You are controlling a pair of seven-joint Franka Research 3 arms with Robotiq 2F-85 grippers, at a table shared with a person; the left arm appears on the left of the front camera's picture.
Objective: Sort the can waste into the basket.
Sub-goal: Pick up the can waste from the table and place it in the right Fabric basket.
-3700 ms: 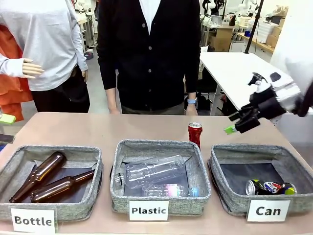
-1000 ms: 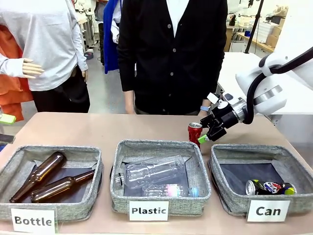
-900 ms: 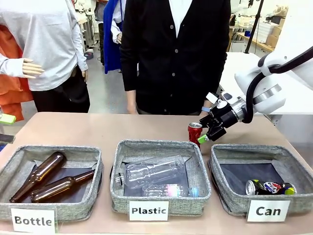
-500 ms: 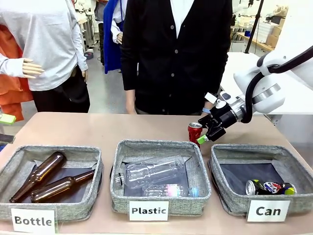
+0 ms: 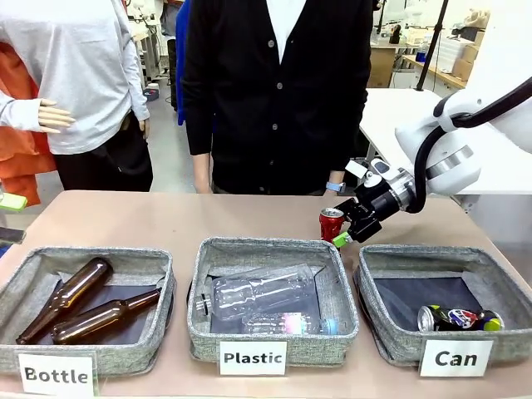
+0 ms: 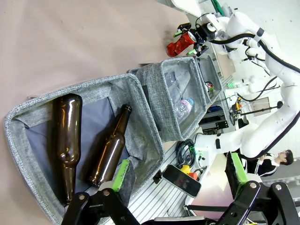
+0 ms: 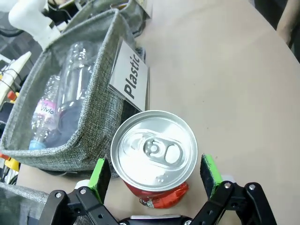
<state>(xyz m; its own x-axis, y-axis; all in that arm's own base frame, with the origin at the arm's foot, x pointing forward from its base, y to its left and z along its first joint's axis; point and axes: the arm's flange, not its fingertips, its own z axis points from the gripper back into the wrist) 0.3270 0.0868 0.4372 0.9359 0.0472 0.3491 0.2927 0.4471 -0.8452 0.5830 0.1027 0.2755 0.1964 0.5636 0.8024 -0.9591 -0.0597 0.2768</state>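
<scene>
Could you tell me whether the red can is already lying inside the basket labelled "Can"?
No, the red can stands upright on the table behind the Plastic basket, while the Can basket holds the dark printed can.

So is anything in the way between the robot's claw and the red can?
No, nothing visible. The right gripper is open with a green pad on each side of the red can, which stands upright on the table behind the Plastic basket. The pads don't seem to touch it.

Two brown bottles lie in the nearest basket, far red can seemingly upright.
</scene>
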